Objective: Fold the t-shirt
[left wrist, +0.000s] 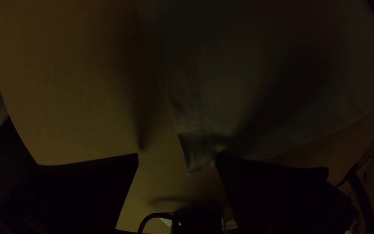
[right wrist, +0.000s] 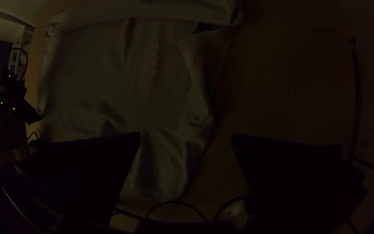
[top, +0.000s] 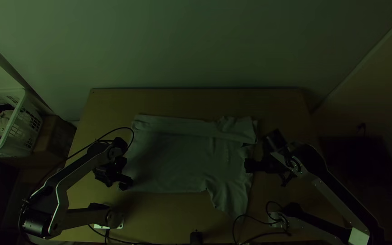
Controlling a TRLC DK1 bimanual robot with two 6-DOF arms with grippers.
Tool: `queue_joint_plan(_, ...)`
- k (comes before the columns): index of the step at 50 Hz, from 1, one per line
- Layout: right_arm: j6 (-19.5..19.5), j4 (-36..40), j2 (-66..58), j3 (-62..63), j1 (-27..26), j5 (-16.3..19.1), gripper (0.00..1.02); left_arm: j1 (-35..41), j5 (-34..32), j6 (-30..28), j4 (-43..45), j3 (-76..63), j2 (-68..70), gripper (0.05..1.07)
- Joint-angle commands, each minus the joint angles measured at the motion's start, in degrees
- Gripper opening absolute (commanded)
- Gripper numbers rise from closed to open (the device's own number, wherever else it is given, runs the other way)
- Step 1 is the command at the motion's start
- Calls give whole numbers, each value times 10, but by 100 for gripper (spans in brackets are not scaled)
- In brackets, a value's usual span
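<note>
"Where is the t-shirt (top: 173, 159)?"

"Laid out across the middle of the worktop (top: 182, 102), its far side turned over in a long, uneven strip, a sleeve pointing toward the near edge."

"And what is beside it?"

"At its near left corner, the left end effector (top: 125, 183), fingers wide apart, gripping nothing. At its right side, the right end effector (top: 249, 165), fingers also spread and empty."
</note>
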State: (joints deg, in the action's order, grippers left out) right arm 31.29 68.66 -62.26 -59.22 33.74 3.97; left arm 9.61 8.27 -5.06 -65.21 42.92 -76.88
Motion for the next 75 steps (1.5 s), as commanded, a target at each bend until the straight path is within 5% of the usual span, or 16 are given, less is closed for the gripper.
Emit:
queue_joint_plan(1,5,7,-8,16,-1,4,95,20,3,16,2,5,-6,64)
queue_joint_plan(8,4,16,-8,40,-1,6,95,58,3,10,9,9,26,20)
queue_joint_plan(18,4,24,-8,82,5,16,95,60,-4,3,11,10,38,19)
queue_joint_plan(21,4,24,-8,90,5,18,95,60,-5,1,16,12,44,8)
queue_joint_plan(46,-2,21,-43,140,30,31,95,20,-21,-7,10,28,50,8)
queue_joint_plan(75,-4,-87,-145,205,56,85,86,-2,-24,-14,-1,50,53,8)
